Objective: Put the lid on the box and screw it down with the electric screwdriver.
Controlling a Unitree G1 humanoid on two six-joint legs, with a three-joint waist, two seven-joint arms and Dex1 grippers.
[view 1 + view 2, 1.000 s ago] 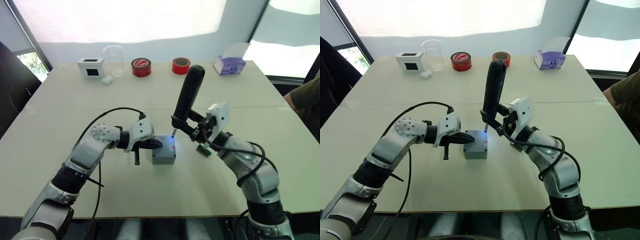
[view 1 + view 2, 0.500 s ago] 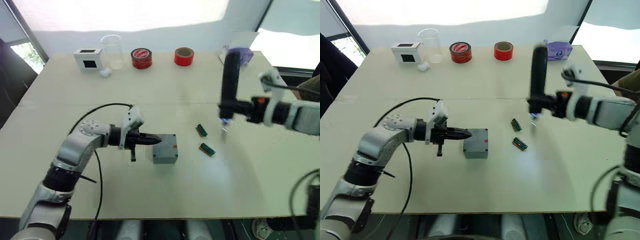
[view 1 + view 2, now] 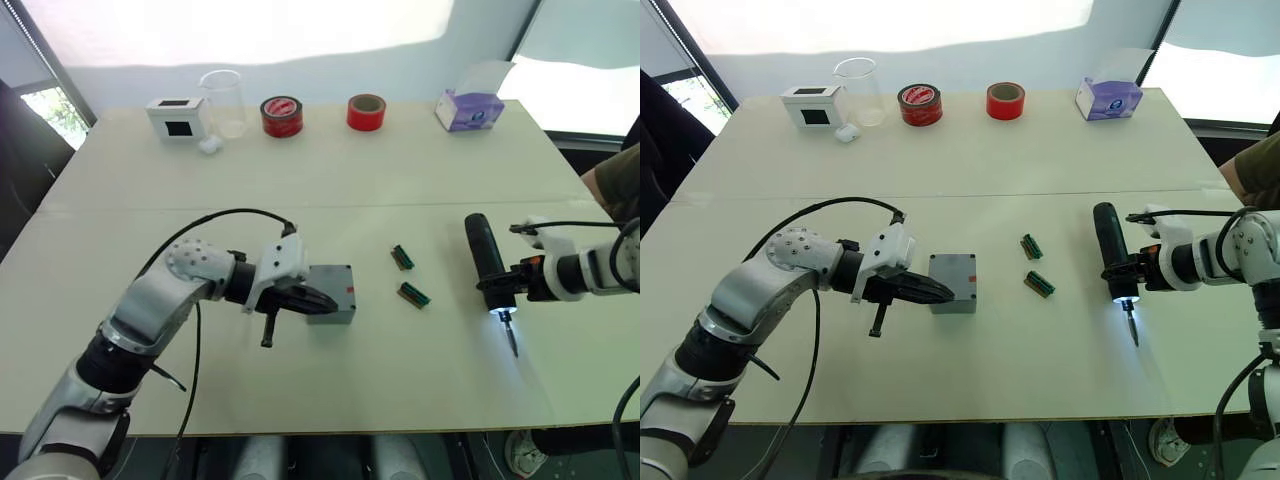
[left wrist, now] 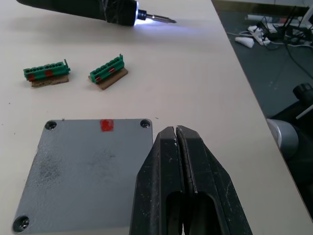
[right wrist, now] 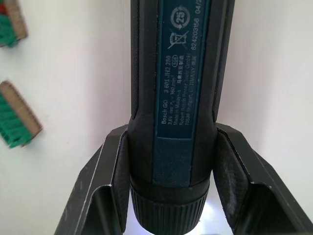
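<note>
The grey box point(image 3: 333, 310) stands mid-table with the lid point(image 4: 88, 171) on top, screws showing in its corners and a red mark near one edge. My left gripper point(image 3: 328, 301) is shut with nothing in it, and its tips point(image 4: 168, 139) lie over the lid's edge. Far to the right, my right gripper point(image 3: 497, 287) is shut on the black electric screwdriver point(image 3: 484, 255). The tool lies low over the table, its bit point(image 3: 511, 340) points toward the front edge and its tip light glows. In the right wrist view the fingers point(image 5: 110, 186) clamp the screwdriver point(image 5: 178, 98) on both sides.
Two green connector pieces point(image 3: 402, 257) point(image 3: 414, 295) lie between box and screwdriver. Along the back edge stand a white box with a black window point(image 3: 176, 117), a clear beaker point(image 3: 226, 100), two red tape rolls point(image 3: 282, 109) point(image 3: 364, 111) and a purple tissue box point(image 3: 469, 108). A person's arm point(image 3: 615, 180) shows at the right.
My right arm has swung the screwdriver from upright over the box out to the right and lowered it nearly flat. The left gripper has stayed shut at the box.
</note>
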